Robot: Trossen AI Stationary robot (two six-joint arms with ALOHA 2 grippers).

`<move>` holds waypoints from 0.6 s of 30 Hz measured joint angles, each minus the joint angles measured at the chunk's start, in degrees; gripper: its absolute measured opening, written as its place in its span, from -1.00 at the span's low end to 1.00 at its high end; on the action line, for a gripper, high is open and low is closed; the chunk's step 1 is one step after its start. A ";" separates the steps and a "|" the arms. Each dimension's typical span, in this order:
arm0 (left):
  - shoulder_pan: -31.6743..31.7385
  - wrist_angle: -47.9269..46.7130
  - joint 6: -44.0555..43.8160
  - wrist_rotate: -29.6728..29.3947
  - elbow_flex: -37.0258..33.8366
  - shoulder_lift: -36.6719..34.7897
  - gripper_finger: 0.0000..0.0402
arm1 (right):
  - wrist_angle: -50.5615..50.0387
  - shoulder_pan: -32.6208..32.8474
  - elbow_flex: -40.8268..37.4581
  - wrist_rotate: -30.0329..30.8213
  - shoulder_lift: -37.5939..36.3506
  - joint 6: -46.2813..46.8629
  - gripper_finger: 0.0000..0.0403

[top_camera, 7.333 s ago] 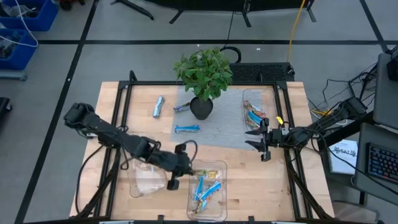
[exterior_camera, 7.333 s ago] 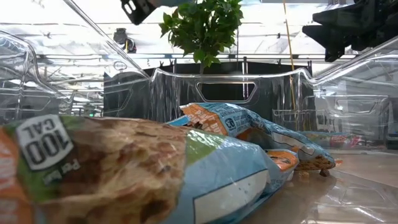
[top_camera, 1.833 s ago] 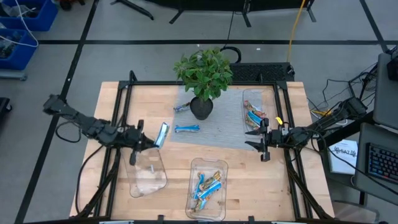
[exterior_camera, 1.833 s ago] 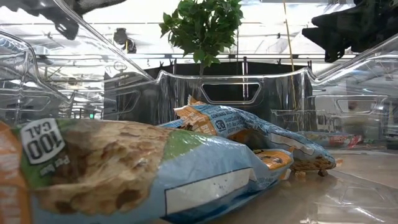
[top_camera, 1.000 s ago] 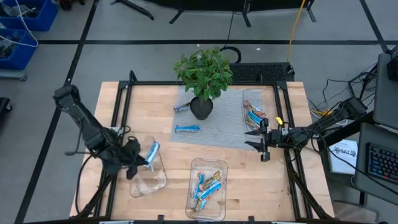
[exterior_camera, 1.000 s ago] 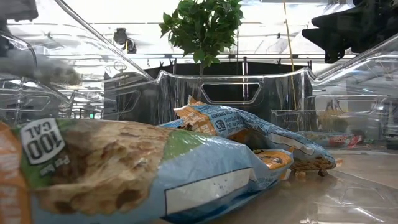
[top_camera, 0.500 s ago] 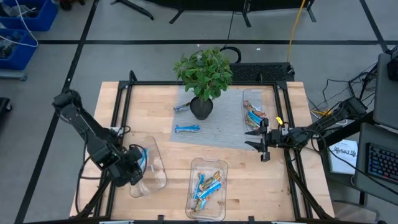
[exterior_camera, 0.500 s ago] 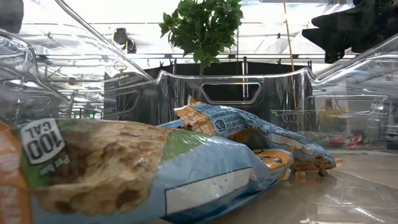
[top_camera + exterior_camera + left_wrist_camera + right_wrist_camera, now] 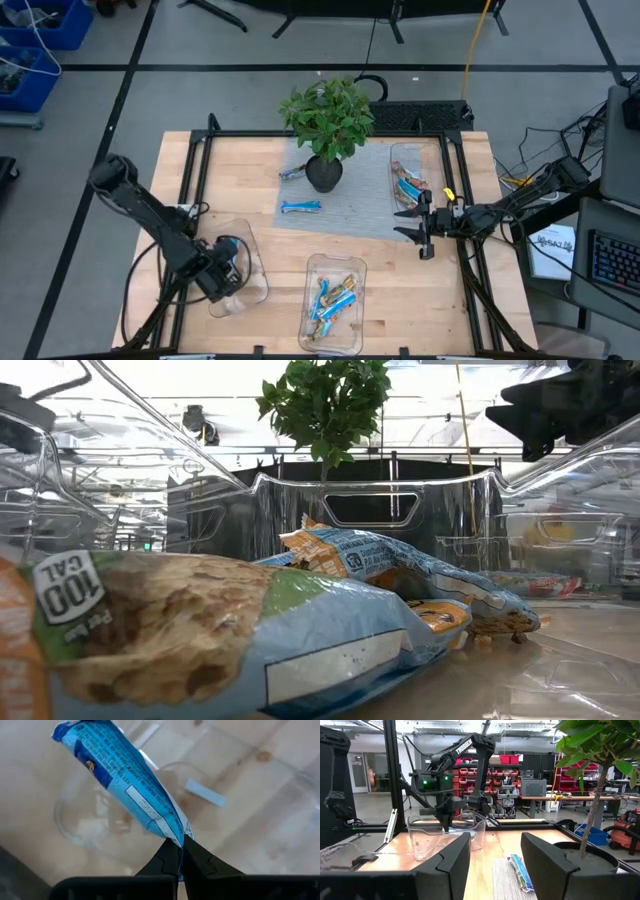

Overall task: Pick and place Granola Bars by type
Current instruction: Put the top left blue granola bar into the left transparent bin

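Observation:
My left gripper (image 9: 181,854) points down over the clear tray (image 9: 252,290) at the table's near left and is shut on a blue granola bar (image 9: 120,785); in the high view the wrist (image 9: 226,270) hides most of it. Two more bars (image 9: 301,207) (image 9: 293,172) lie flat on the grey mat. The middle near tray (image 9: 350,265) holds several bars (image 9: 330,300), which fill the low view (image 9: 200,630). My right gripper (image 9: 412,223) waits open at the right, beside the far right tray (image 9: 395,152) with bars (image 9: 407,185). My left gripper pinches the bar's crimped end seal (image 9: 179,837) between its two fingertips, coming from above and pointing down. The bar hangs below the fingers, slanting, over the tray's floor. Whether its lower end (image 9: 65,735) touches the tray I cannot tell.
A potted plant (image 9: 328,120) stands at the far middle on the grey mat (image 9: 350,205). A black frame (image 9: 195,170) runs along the table's sides. Bare wood (image 9: 420,290) lies between the middle tray and the right edge.
My left gripper has gone toward the table's left side and down over the near left tray, tipping until it points straight down. The blue bar came along and now hangs under the fingers above the tray's floor.

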 joint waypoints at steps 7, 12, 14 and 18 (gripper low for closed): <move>5.75 0.81 10.88 0.26 -0.02 4.21 -0.96 | 0.83 -0.02 0.02 0.00 0.00 0.00 -0.17; 9.77 2.96 13.68 4.01 -0.02 6.08 -0.88 | 0.86 -0.02 0.01 0.00 0.00 -0.04 -0.17; 10.54 4.34 14.47 5.51 -0.04 6.48 -0.80 | 0.86 -0.02 0.01 0.00 0.00 -0.02 -0.17; 11.15 6.17 18.77 6.22 -0.04 6.39 -0.66 | 0.83 0.00 0.00 0.00 0.00 -0.07 -0.17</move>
